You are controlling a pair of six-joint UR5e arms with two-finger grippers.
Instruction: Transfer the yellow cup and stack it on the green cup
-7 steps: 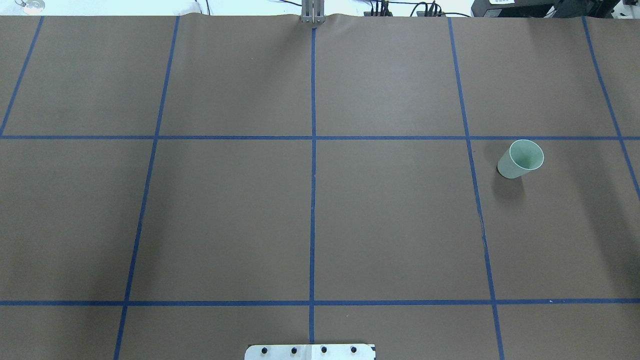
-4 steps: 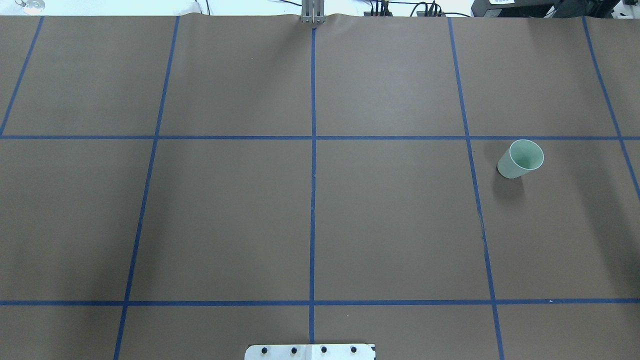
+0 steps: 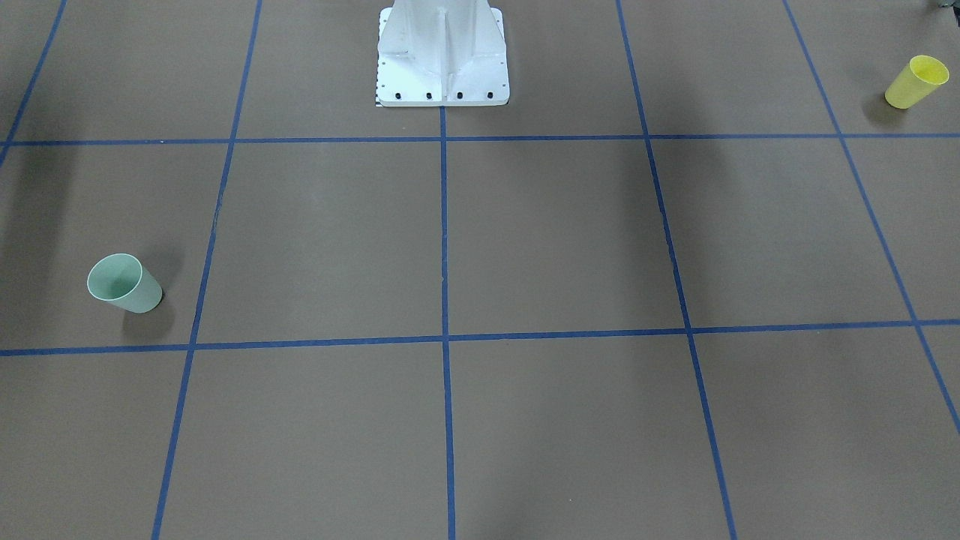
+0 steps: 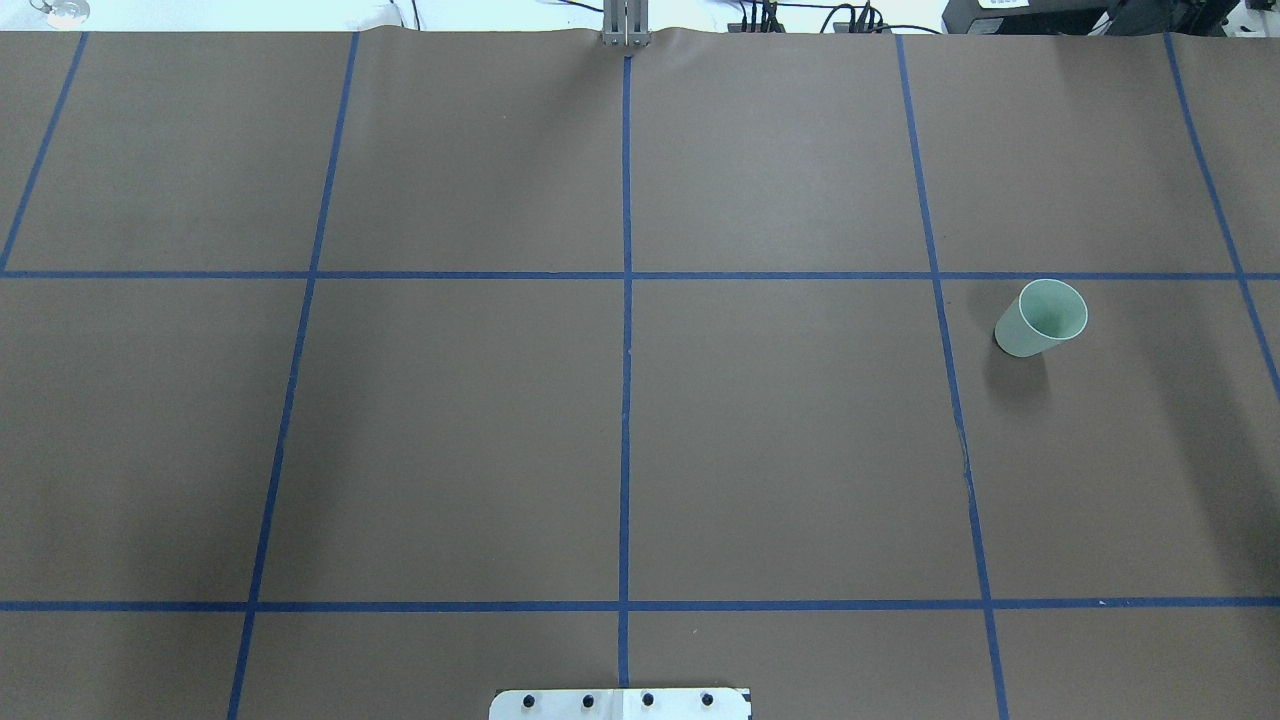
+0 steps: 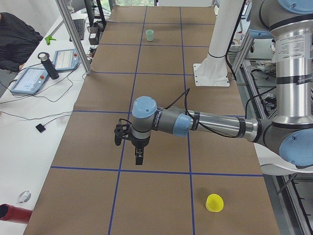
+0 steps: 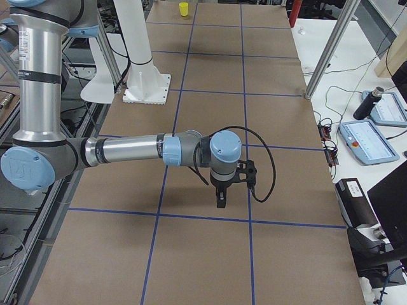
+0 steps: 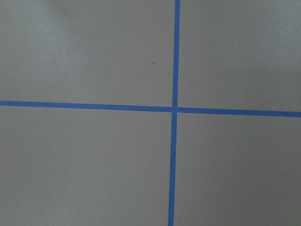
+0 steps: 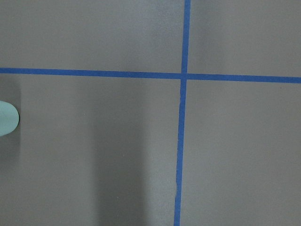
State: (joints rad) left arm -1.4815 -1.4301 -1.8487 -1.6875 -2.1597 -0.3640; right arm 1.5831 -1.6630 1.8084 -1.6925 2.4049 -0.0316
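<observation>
Two cups stand well apart on the brown-papered desk (image 4: pixel 450 430). The small bright yellow tapered plastic cup (image 3: pixel 916 82) is close to the robot's side at its left end. The small pale mint-green tapered plastic cup (image 3: pixel 124 283) is out toward its right end. Both stand upright with their mouths up, so I'd say the green one is set to take the other straight down into it.

Nothing touches either cup. The left gripper (image 5: pixel 139 157) hangs pointing down over a crossing of the blue tape lines (image 4: pixel 626 400), clear of the yellow cup. The right gripper (image 6: pixel 220 202) hangs the same way over its own half of the desk. From where they show, I cannot tell whether either pair of fingers is spread or pressed together.

With the cups this far apart, I reckon the left arm fetches the yellow one first. It probably then passes it across, as the green cup looks beyond its easy reach.
</observation>
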